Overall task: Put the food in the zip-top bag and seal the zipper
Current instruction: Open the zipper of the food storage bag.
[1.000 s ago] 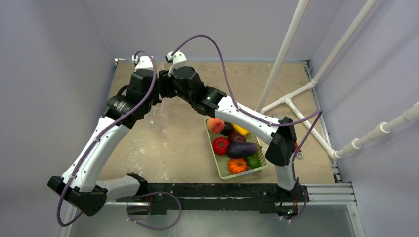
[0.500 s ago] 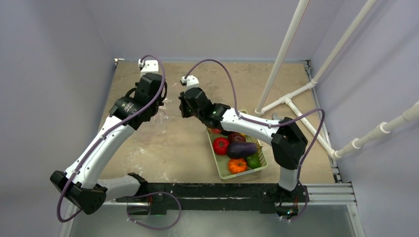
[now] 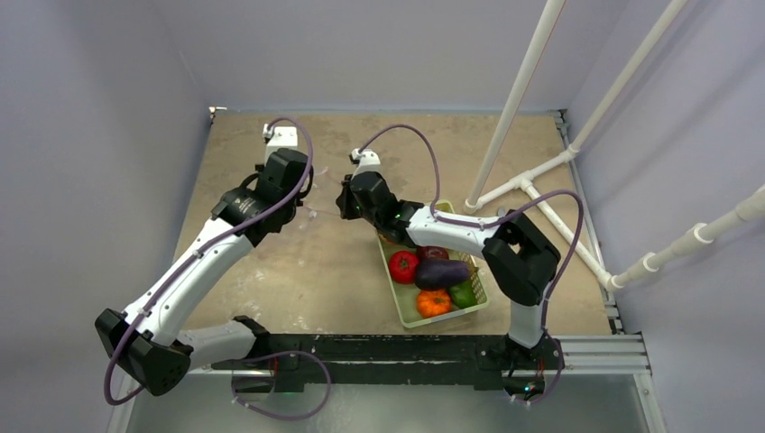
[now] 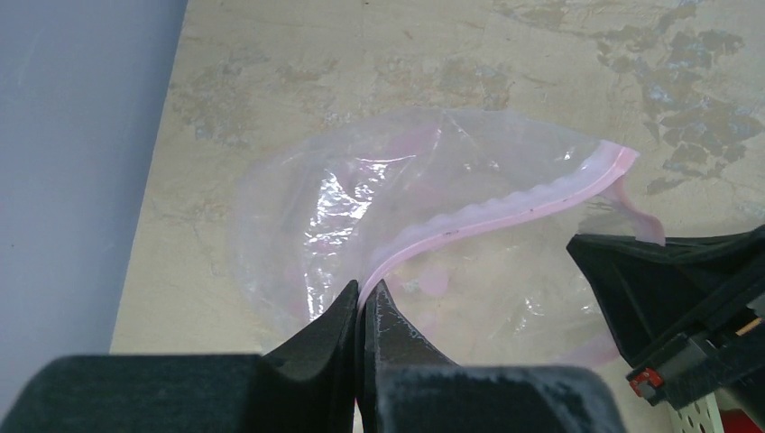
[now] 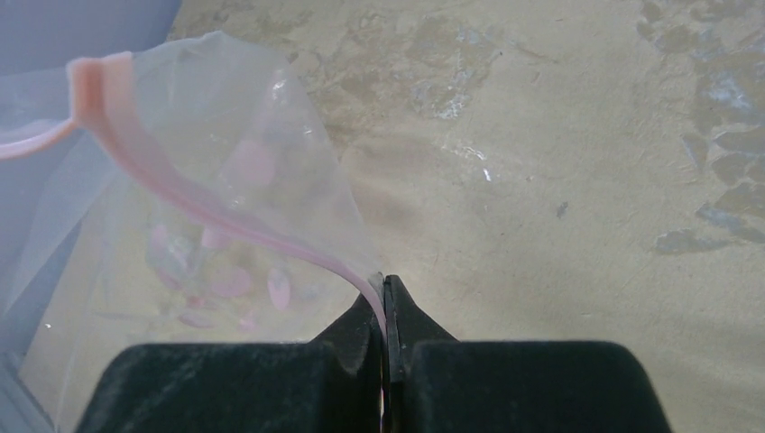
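Left wrist cam first: the left pincer (image 4: 364,302) was clamped shut on the zipper (image 4: 505,212), with the pink strip pinched right between its tips. The zip-top bag (image 4: 388,180) sat slumped on the counter (image 4: 298,63) just past them, clear and crinkly with faint pink blotches in the film. The strip ran off toward the basket (image 4: 699,419), whose pale perforated corner barely peeked in at the bottom right. The black bulk of the right arm (image 4: 668,280) sat between bag and basket. Where the strip reached the bag's corner, a second thin pink lip curled back toward that arm, so the mouth was split there, not pressed together. Right wrist cam: the right pincer (image 5: 383,302) was closed tight on a pink lip too. That lip climbed from its tips up to a folded pink corner, with another bit of strip trailing off past it. Top cam: both arms reached out over the counter and the two pincers faced each other just off the basket's far left corner, close but apart, the right one nearer the basket. Honestly I could barely make out the bag from up there. The food (image 3: 424,271) I could see was all lying in the basket: tomato (image 3: 403,266), eggplant (image 3: 444,272), pumpkin (image 3: 433,303), green piece (image 3: 464,294). The right arm covered the basket's far end. White pipes (image 3: 514,99) stood off the basket's far right side.
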